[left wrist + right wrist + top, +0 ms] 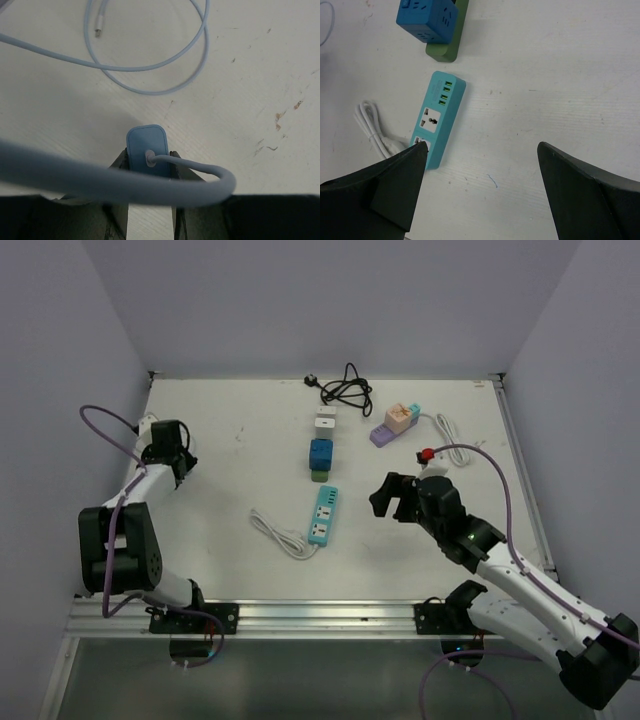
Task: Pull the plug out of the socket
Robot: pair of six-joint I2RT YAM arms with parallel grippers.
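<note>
My left gripper (163,443) is at the far left of the table. In the left wrist view it (147,161) is shut on a pale blue plug (146,145), whose cable (150,75) loops over the table ahead. No socket shows around the plug. My right gripper (393,496) is open and empty above the table, right of a teal power strip (323,513). In the right wrist view its jaws (482,147) stand wide apart, with the teal strip (439,117) at the left fingertip.
A blue cube socket on a green strip (320,456), a white-grey adapter (324,423), a purple strip with a pink cube (394,424) and a black cable (346,390) lie toward the back. A white cable (283,534) trails from the teal strip.
</note>
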